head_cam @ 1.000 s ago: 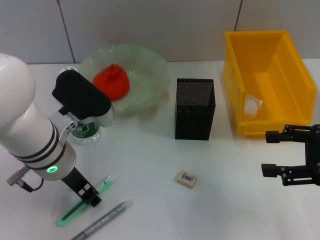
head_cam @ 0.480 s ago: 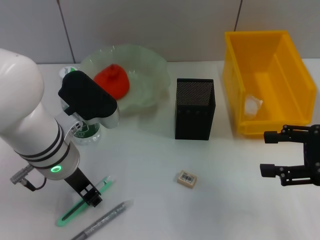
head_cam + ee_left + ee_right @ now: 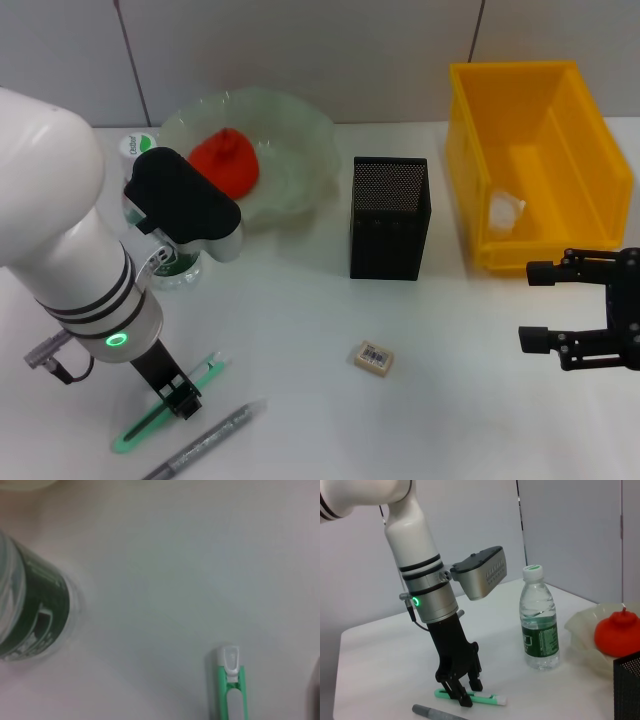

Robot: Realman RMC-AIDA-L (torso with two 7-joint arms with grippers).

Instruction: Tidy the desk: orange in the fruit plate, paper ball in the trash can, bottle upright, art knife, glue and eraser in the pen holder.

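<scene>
The large yellow plastic bin at the far right holds a crumpled white paper ball on its floor. The pale green translucent fruit plate with a wavy rim carries the orange-red fruit near its middle. The black mesh pen holder stands between plate and bin; what lies inside it cannot be told. The clear plastic water bottle stands upright just beside the plate, with a white-and-green cap and a dark green label whose white writing is too small to read. The left gripper is down at the near left of the table, its black fingers part open around the green and white art knife, which lies flat. A grey pen-like stick lies just nearer. The right gripper hovers near the bin's front with fingers spread, holding nothing. The small beige eraser bears a barcode sticker, unreadable
</scene>
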